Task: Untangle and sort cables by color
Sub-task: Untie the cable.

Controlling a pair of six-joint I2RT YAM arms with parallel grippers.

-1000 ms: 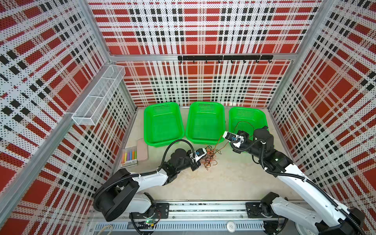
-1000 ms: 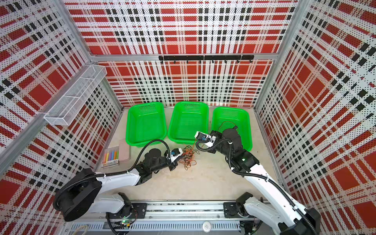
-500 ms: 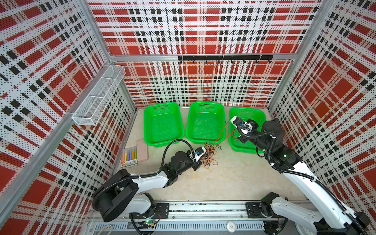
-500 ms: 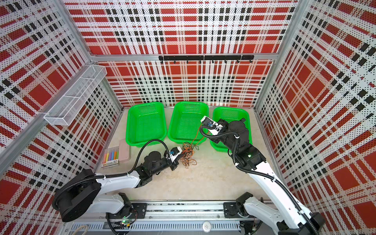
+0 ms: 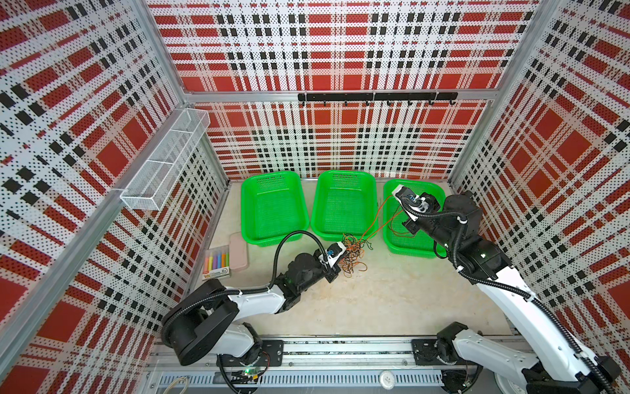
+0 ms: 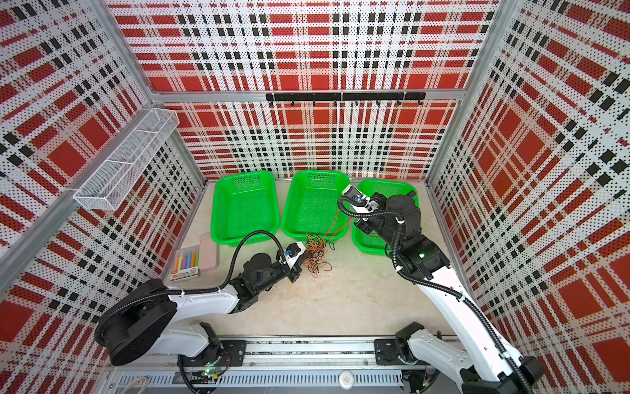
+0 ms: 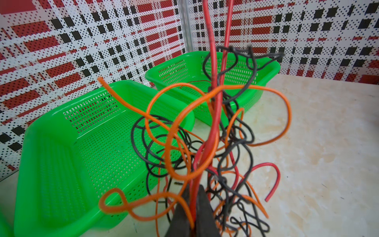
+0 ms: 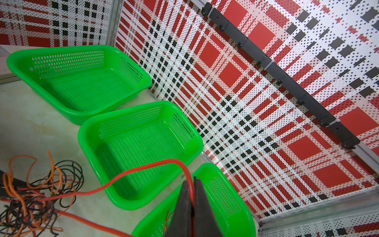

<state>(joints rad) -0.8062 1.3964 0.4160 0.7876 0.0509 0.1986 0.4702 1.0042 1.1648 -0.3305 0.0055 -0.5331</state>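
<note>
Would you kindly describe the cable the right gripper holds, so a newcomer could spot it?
Along the back wall, find the rightmost green basket; the right gripper hangs over it. The red cable runs from its shut jaws down to the tangled pile at the left gripper, the only strand drawn out long rather than curled.

Both top views are looking down from high over the whole counter (image 5: pixel 375 303); each wrist camera is peering close along its fingers (image 7: pixel 180 217) toward the green baskets (image 5: pixel 269 241).
</note>
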